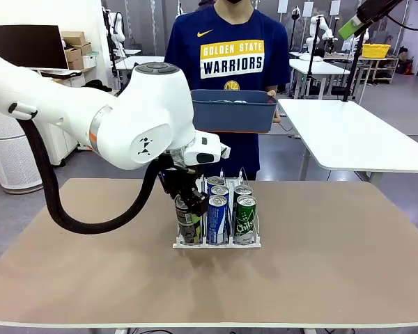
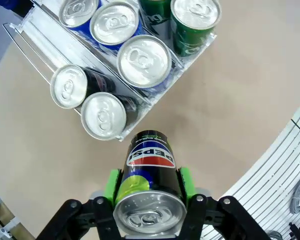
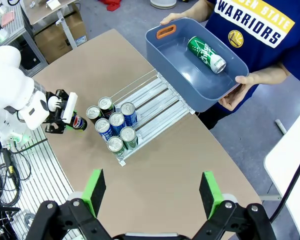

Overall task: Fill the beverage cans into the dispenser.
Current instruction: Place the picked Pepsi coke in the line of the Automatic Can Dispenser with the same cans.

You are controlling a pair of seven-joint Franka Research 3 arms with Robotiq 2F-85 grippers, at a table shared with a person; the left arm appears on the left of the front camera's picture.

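My left gripper (image 1: 188, 206) (image 2: 149, 192) (image 3: 65, 116) points down and is shut on a black Pepsi can (image 1: 188, 224) (image 2: 149, 170) (image 3: 79, 122), held upright just off the front left corner of the dispenser (image 1: 216, 244) (image 2: 45, 31) (image 3: 155, 97). Several beverage cans stand at the dispenser's front: black ones (image 2: 103, 115) in the left lane, blue ones (image 1: 217, 210) (image 2: 143, 60) in the middle lane, and green ones (image 1: 245, 214) (image 2: 195, 15) on the right. My right gripper (image 3: 152, 192) hangs open high above the table, with nothing between its fingers.
At the far side a person holds a blue-grey bin (image 1: 233, 111) (image 3: 190, 75) in both hands, with one green can (image 3: 206, 54) lying in it. The back half of the dispenser's lanes has no cans. The brown table (image 1: 334, 236) is bare around the dispenser.
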